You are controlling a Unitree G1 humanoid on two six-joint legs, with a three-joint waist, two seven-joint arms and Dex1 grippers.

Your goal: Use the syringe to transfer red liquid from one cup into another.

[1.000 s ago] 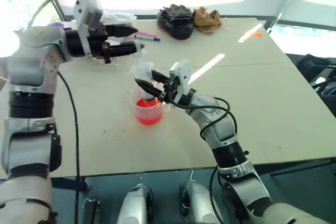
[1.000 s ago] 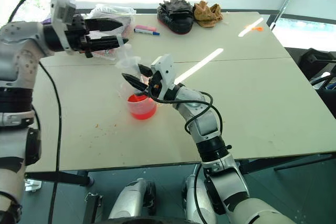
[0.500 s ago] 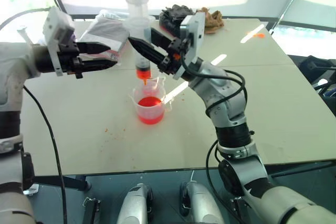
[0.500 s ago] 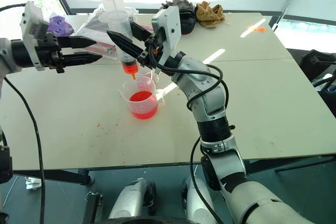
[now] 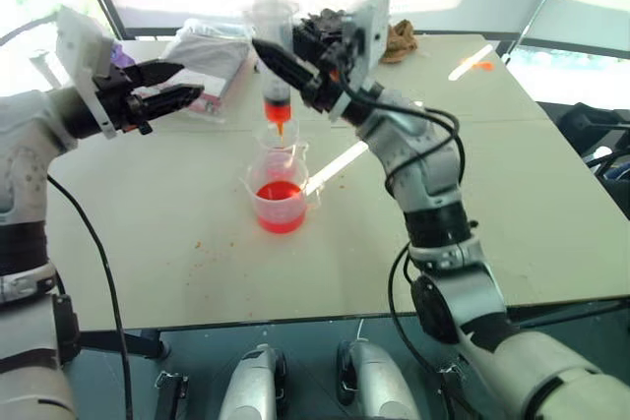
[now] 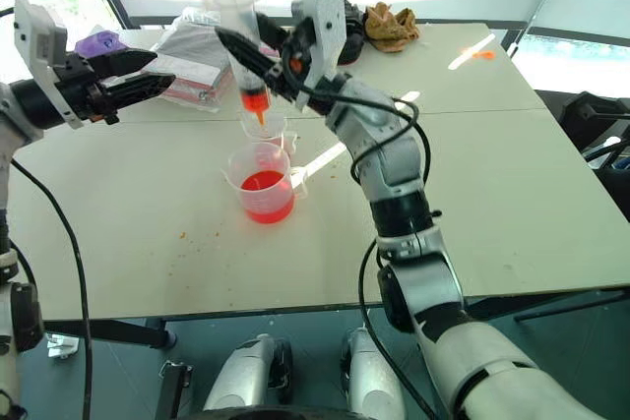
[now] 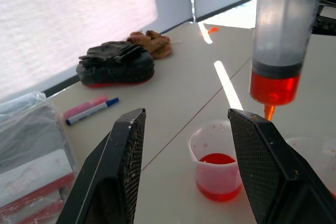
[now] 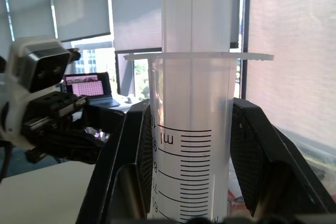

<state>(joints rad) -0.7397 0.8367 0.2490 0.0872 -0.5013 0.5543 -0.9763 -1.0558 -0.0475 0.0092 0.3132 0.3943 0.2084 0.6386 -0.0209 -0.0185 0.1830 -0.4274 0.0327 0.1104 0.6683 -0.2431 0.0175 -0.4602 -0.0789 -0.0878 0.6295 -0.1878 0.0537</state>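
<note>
A: Where's the syringe (image 6: 239, 41)?
B: Upright, clamped in the right tool (image 6: 264, 54), tip just above the smaller beaker (image 6: 266, 129) behind the larger beaker (image 6: 263, 182).
A: Left tool (image 6: 126, 81)?
B: Fingers apart, empty.

The wider beaker (image 5: 280, 194) stands on the table (image 5: 492, 174), near its middle. The narrower beaker (image 5: 279, 136) stands just behind the wider beaker, nearly touching it. The syringe (image 5: 273, 36) hangs upright above the narrower beaker, held in the right gripper (image 5: 293, 58), tip downward. The left gripper (image 5: 177, 86) is up and to the left of the wider beaker, well apart. Far behind the wider beaker lie a marker pen (image 7: 90, 109), a glove (image 7: 115, 62) and a rag (image 6: 390, 25); a plastic bag (image 5: 209, 54) lies behind-left
</note>
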